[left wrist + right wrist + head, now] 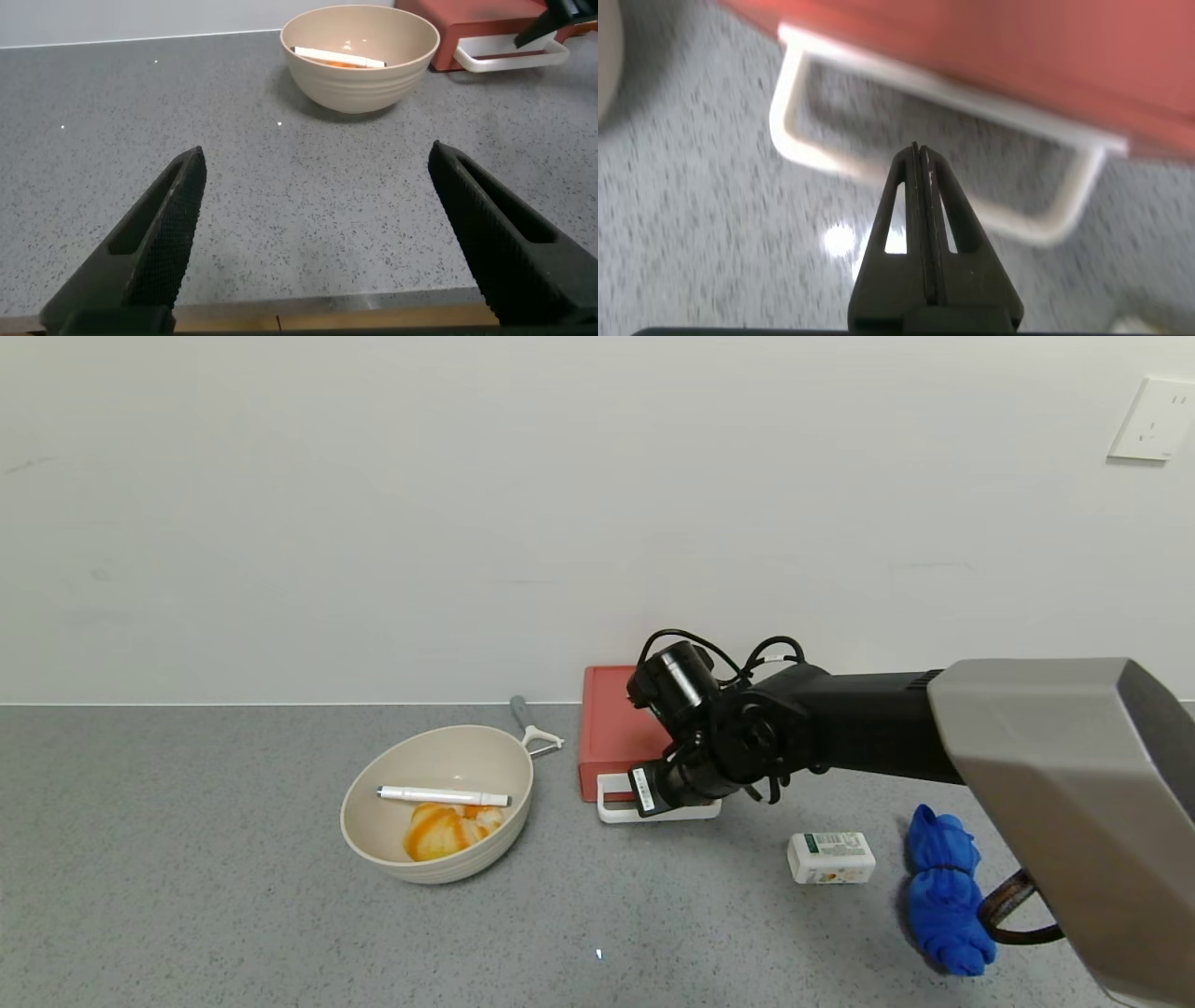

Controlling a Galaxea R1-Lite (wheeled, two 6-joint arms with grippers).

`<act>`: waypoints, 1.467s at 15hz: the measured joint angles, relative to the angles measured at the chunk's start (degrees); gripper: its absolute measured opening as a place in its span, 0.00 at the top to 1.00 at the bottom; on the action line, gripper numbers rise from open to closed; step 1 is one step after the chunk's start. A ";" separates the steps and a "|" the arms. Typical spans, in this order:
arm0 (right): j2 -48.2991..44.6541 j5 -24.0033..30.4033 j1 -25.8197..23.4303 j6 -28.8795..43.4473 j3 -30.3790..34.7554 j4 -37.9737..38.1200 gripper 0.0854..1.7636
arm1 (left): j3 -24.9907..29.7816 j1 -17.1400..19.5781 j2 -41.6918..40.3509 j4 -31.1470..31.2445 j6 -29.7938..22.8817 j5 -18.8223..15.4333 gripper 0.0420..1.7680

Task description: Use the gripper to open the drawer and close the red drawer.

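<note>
While the right arm reaches in from the right across the grey desk [187, 859], its tool [916, 154] hangs just above the white loop handle [934, 149] of the red drawer [618, 733], with its two fingers pressed together and pinching nothing; the closed tip sits over the open middle of the loop, and whether it touches the handle cannot be told. The drawer lies at the far edge of the desk against the white wall, its handle pointing toward the near side, and the tray looks pushed in, the handle lying right at the red front. Just to the left of the drawer stands a beige bowl [439, 803] holding a white pen [443, 795] and an orange-and-white item. A grey-handled peeler [534, 726] lies between the bowl and the drawer, at the far side of the bowl's rim. To the right and nearer, a small white box [831, 857] lies on the desk, and a bundle of blue cloth [945, 891] lies farther right. The left tool [318, 233] is spread wide high over bare desk, well apart from the bowl, holding nothing.
</note>
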 joint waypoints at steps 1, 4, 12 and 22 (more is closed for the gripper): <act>-1.27 0.06 0.27 -0.02 0.06 2.38 0.98 | 0.00 0.00 0.00 0.00 -0.02 0.02 0.03; -5.67 -0.09 0.91 -0.22 1.90 6.64 0.98 | 0.00 0.00 0.00 0.00 0.00 0.04 0.03; -21.99 6.62 -0.74 -6.40 22.10 -5.97 0.98 | 0.00 0.00 0.00 0.00 0.00 0.02 0.03; -34.62 11.24 -4.02 -10.45 36.85 -11.79 0.34 | 0.00 0.00 0.00 0.00 0.00 0.00 0.03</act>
